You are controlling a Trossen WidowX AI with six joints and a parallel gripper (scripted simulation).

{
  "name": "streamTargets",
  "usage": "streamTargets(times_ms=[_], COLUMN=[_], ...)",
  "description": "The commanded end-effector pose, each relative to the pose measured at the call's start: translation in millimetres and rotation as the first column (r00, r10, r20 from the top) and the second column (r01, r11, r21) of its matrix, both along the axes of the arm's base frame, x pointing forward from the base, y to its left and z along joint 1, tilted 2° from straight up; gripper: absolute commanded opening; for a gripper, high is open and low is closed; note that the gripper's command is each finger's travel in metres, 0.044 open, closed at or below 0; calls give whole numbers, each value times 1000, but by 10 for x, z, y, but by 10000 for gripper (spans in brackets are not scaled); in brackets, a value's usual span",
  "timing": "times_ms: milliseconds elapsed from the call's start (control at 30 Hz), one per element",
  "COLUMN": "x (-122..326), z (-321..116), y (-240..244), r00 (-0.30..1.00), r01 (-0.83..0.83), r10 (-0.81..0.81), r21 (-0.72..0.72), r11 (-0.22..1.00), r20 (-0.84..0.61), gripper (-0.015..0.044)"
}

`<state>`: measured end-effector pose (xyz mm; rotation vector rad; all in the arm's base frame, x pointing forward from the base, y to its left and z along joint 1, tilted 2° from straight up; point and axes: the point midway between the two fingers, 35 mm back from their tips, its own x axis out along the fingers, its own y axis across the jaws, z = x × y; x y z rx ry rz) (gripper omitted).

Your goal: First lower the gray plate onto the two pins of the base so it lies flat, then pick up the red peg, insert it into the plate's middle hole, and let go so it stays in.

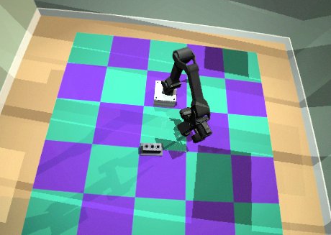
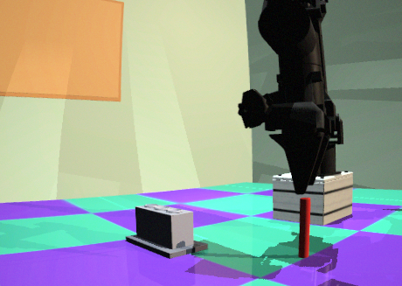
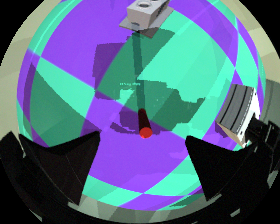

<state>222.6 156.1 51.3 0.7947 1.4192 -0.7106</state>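
The gray plate [image 1: 155,146] [image 2: 153,224] [image 3: 141,16], a thick block with three holes in its top, sits level on the flat base [image 2: 150,247] [image 3: 153,32]. The base's pins are hidden. The red peg [image 2: 304,228] [image 3: 145,132] stands upright, apart from the base; the arm hides it in the top view. My gripper [image 2: 301,192] [image 3: 144,139] is open and empty, fingers pointing down just above the peg's top. In the wrist view the peg's top shows between the two spread fingertips.
The arm's white mounting block [image 1: 165,102] [image 2: 297,199] stands behind the peg. The black arm [image 1: 196,87] [image 2: 301,62] rises from it. The floor is a purple and green checkered mat [image 1: 162,180], with arm shadows around the peg.
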Motion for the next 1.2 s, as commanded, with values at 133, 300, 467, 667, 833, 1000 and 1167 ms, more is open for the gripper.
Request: streamTargets(times_ms=[133, 300, 467, 667, 833, 1000, 1167], x=[11, 15, 16, 14, 10, 7, 7], z=[-134, -217, -299, -397, -478, -517, -517], y=[0, 4, 5, 6, 4, 2, 2], r00=[1000, 1000, 1000, 1000, 1000, 1000, 1000], r01=[5, 5, 5, 5, 5, 5, 5], r10=[-5, -5, -5, -5, -5, -5, -5], r21=[-5, -5, -5, -5, -5, -5, -5], r11=[1000, 1000, 1000, 1000, 1000, 1000, 1000], r20=[2, 2, 2, 2, 2, 2, 2], gripper=[440, 440, 440, 440, 440, 414, 282])
